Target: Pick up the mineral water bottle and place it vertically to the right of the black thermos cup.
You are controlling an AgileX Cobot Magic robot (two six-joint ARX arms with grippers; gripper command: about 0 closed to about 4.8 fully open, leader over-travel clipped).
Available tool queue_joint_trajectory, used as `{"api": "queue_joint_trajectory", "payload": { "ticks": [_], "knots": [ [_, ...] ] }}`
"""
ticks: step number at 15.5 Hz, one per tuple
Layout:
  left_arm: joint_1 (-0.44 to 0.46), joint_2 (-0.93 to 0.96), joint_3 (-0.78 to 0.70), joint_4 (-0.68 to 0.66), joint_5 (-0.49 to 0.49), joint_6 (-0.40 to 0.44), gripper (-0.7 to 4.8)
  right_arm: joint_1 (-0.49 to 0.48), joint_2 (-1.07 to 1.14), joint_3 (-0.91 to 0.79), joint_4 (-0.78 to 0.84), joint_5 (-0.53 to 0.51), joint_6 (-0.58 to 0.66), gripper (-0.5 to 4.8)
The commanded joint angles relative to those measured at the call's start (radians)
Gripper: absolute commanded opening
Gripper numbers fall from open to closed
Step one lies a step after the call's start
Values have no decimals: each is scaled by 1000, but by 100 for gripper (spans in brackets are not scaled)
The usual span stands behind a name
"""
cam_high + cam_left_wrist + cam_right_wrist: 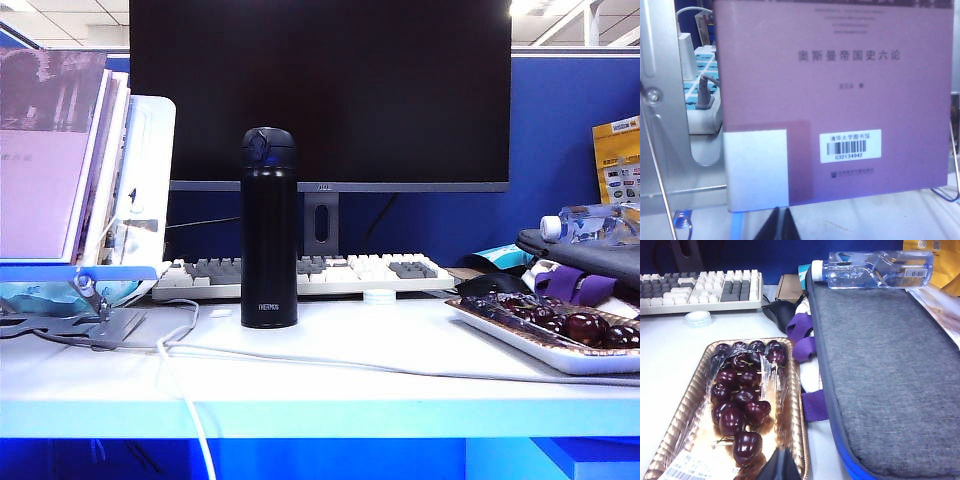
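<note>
Thermos [269, 228] upright on the white worktop [330, 375], in front of the keyboard [310, 273] and the dark monitor [320, 90]. Bottle [590, 224] lying on its side well to the right of the thermos, white cap toward it, on top of a grey case [580, 255] at the edge of the exterior view. Same bottle [872, 269] seen far more clearly from the right wrist: clear, faceted, resting flat across the far end of the grey fabric case [880, 375], cap just over the case's rim. Tray [545, 345] of dark cherries [560, 320] between thermos and case; in the right wrist view the tray [790, 430] is gold and film-wrapped, touching purple straps [802, 347] beside the case, with a small white lid [698, 318] just before the keyboard [700, 287]. No arm visible in the exterior view. Right gripper [780, 467] low over the near end of the tray, dark fingers pressed together, clenched on nothing. Left gripper [776, 225] only in the left wrist view, fingers likewise drawn together at a point and empty, hanging before a purple book [840, 95] with a barcode sticker, propped on a metal stand [665, 150]; a power strip [702, 95] with plugs behind it. Same book [45, 150] and stand [75, 320] well to the left of the thermos in the exterior view; a white cable [300, 358] trailing across the worktop in front of the thermos.
</note>
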Motion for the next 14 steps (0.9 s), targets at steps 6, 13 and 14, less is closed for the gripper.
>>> {"api": "queue_joint_trajectory", "payload": {
  "ticks": [6,13,14],
  "knots": [
    [0,-3,0,-9,5,4,-4,0,0,-2,-10,3,-3,13],
    [0,-3,0,-9,5,4,-4,0,0,-2,-10,3,-3,13],
    [0,-3,0,-9,5,4,-4,0,0,-2,17,3,-3,13]
  ]
}}
